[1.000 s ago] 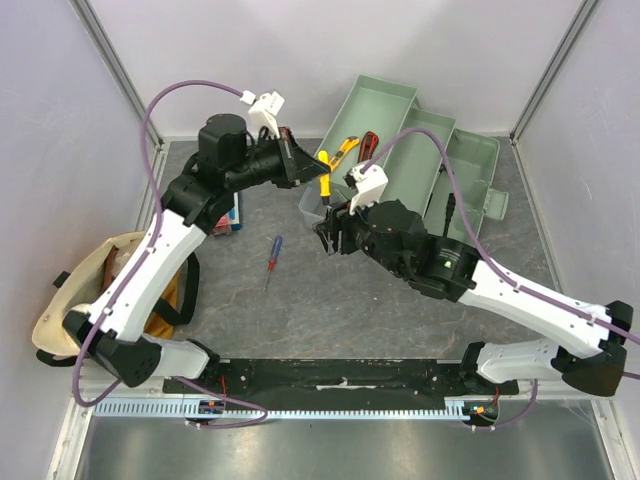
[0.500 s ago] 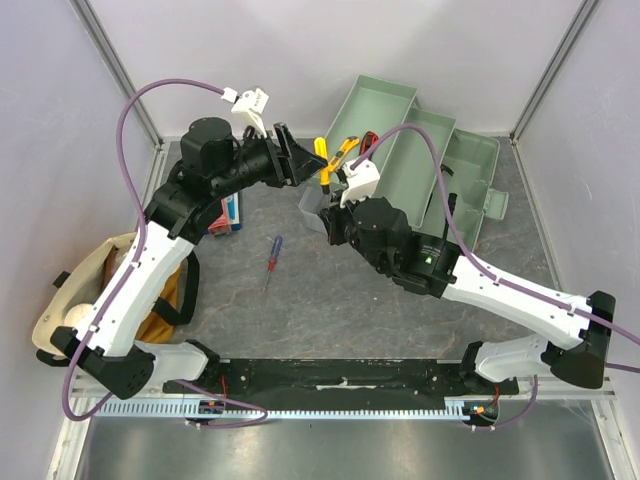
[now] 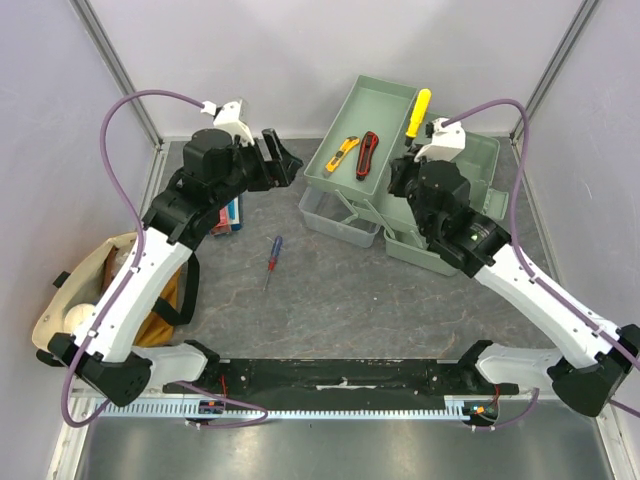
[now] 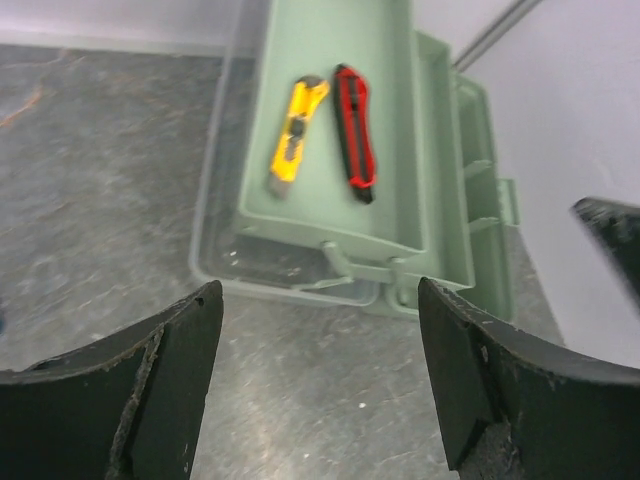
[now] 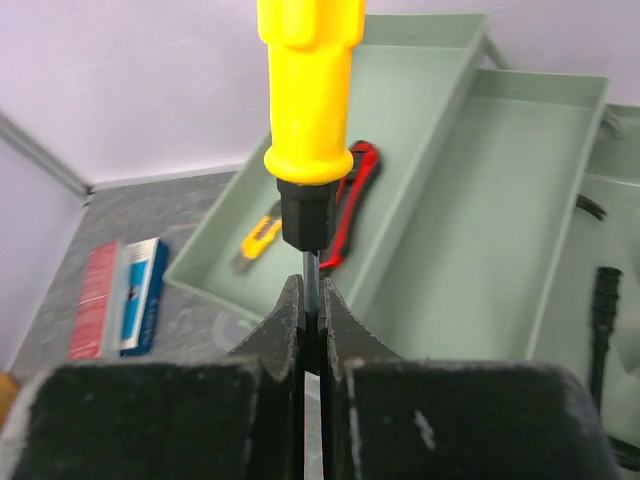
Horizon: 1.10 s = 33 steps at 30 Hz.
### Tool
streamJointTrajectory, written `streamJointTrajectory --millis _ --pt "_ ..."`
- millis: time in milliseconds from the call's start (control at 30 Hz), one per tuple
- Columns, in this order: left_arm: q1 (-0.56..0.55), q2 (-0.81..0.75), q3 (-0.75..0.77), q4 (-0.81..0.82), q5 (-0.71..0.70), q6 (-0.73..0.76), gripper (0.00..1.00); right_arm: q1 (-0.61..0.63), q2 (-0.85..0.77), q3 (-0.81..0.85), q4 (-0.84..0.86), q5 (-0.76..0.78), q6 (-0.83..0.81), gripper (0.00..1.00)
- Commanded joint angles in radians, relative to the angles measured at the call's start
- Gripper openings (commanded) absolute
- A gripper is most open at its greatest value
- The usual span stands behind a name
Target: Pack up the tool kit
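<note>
The pale-green toolbox [image 3: 382, 104] stands open at the back with its trays folded out. A yellow knife [image 3: 342, 153] and a red-black cutter [image 3: 368, 153] lie in its upper tray [image 4: 330, 40]. My right gripper [image 3: 408, 152] is shut on the metal shaft of a yellow-handled screwdriver [image 5: 310, 90], held upright above the trays [image 5: 500, 220]. My left gripper [image 3: 278, 160] hangs open and empty left of the box, its fingers [image 4: 190, 330] wide apart over the bare table. A blue-red screwdriver [image 3: 272, 258] lies on the table.
A tan cloth bag [image 3: 70, 305] sits at the left edge. A flat red-and-blue packet [image 3: 230, 212] lies under the left arm. A black tool handle [image 5: 603, 300] rests in the box's bottom compartment. Walls close in on three sides.
The left gripper opened, let go of the yellow screwdriver and drew back left. The right gripper shut on its shaft and carried it right, over the toolbox.
</note>
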Motion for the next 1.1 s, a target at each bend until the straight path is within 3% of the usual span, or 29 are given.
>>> streamJointTrajectory --millis 0,133,367,467,733,933,1067 --pt "0.015 -0.038 -0.086 -0.013 -0.147 0.059 0.83 -0.112 0.029 -0.038 -0.017 -0.010 0.075 0.00" --pt "0.062 -0.012 -0.181 -0.023 -0.124 0.019 0.83 -0.220 0.104 -0.046 -0.028 -0.092 0.136 0.00" --pt "0.148 0.100 -0.313 -0.013 -0.087 -0.069 0.82 -0.404 0.277 -0.032 -0.012 -0.380 0.222 0.00" --pt "0.153 0.189 -0.345 -0.012 -0.081 -0.067 0.78 -0.439 0.349 -0.038 0.007 -0.492 0.245 0.00" --pt "0.153 0.376 -0.348 -0.052 -0.102 -0.033 0.73 -0.455 0.437 -0.027 0.017 -0.557 0.247 0.01" --pt "0.150 0.450 -0.355 -0.056 -0.073 -0.012 0.72 -0.458 0.451 -0.024 0.005 -0.521 0.282 0.27" --pt "0.141 0.496 -0.359 -0.050 -0.061 -0.001 0.68 -0.456 0.454 -0.007 -0.031 -0.500 0.287 0.32"
